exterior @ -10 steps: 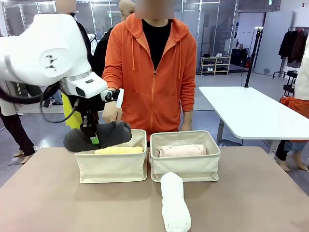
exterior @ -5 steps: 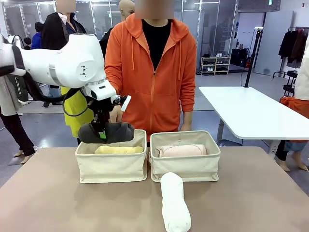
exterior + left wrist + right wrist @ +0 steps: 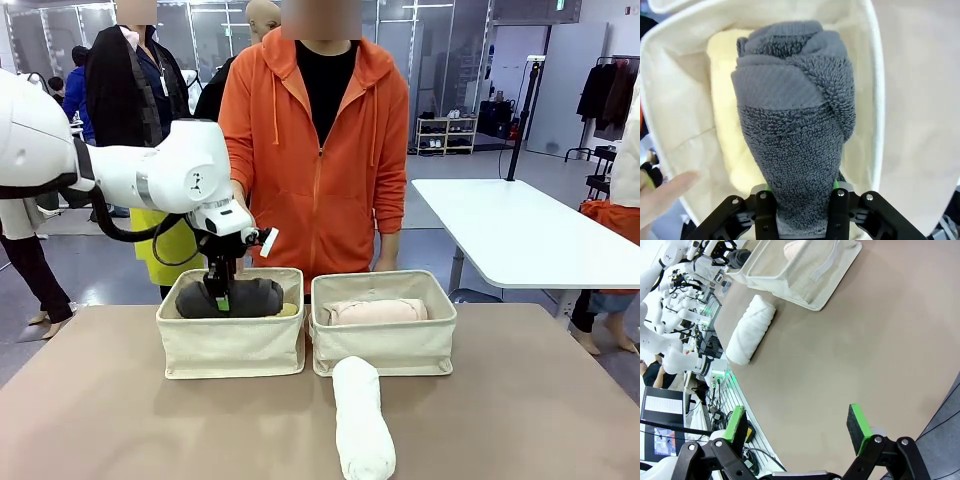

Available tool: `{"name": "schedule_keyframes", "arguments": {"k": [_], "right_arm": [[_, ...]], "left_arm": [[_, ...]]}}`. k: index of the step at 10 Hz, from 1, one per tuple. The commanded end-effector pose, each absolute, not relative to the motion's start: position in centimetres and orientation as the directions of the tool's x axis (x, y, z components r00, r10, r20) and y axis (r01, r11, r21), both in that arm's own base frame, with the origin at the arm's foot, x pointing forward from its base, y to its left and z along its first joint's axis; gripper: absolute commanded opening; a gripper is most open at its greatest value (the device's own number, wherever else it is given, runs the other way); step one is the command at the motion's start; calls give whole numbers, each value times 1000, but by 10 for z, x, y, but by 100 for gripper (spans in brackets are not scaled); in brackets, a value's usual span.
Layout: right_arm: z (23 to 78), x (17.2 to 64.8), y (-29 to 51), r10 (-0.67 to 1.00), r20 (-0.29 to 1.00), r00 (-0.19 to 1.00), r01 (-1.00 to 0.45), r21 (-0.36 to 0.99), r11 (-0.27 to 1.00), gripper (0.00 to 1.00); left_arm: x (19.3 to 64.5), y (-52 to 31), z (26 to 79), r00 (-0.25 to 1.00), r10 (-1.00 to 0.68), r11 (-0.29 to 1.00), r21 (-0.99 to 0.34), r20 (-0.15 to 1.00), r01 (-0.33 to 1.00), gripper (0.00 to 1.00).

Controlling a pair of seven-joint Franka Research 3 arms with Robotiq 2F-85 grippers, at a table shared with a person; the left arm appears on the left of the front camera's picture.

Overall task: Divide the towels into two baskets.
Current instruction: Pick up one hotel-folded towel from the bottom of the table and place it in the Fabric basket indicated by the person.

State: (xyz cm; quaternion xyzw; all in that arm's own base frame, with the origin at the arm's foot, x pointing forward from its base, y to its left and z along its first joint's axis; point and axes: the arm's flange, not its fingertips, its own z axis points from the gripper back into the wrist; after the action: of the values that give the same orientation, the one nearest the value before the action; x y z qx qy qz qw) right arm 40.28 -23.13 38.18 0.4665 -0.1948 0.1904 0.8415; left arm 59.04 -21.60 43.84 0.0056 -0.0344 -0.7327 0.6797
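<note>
My left gripper is shut on the dark grey towel, holding it low inside the left basket. In the left wrist view the grey towel overlaps the edge of the pale yellow towel, and my fingers clamp its near end. The light pink towel lies in the right basket. The white towel rests on the table in front of the right basket. My right gripper hangs open above bare table, far from the white towel.
A person in an orange hoodie stands close behind the baskets, a hand near the left basket's far rim. The brown table has free room on both sides. Another white table stands at the back right.
My left gripper has carried the dark grey towel to the right and down, from above the left basket's rim into the basket, in front of the yellow towel.
</note>
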Motion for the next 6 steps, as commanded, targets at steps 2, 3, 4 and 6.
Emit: {"name": "schedule_keyframes", "arguments": {"k": [2, 3, 4, 6], "right_arm": [[383, 402, -228, 134, 512, 848, -505, 706, 497, 100], [383, 402, -228, 134, 512, 848, -505, 706, 497, 100], [383, 402, -228, 134, 512, 848, -505, 706, 497, 100], [383, 402, -228, 134, 512, 848, -505, 706, 497, 100]], "left_arm": [[600, -217, 417, -71, -994, -69, 27, 81, 997, 48], [598, -217, 416, -71, -993, -70, 21, 93, 997, 72], [597, -217, 417, -65, -994, -63, 27, 88, 998, 84], [597, -215, 417, -55, -994, -52, 28, 94, 998, 100]]}}
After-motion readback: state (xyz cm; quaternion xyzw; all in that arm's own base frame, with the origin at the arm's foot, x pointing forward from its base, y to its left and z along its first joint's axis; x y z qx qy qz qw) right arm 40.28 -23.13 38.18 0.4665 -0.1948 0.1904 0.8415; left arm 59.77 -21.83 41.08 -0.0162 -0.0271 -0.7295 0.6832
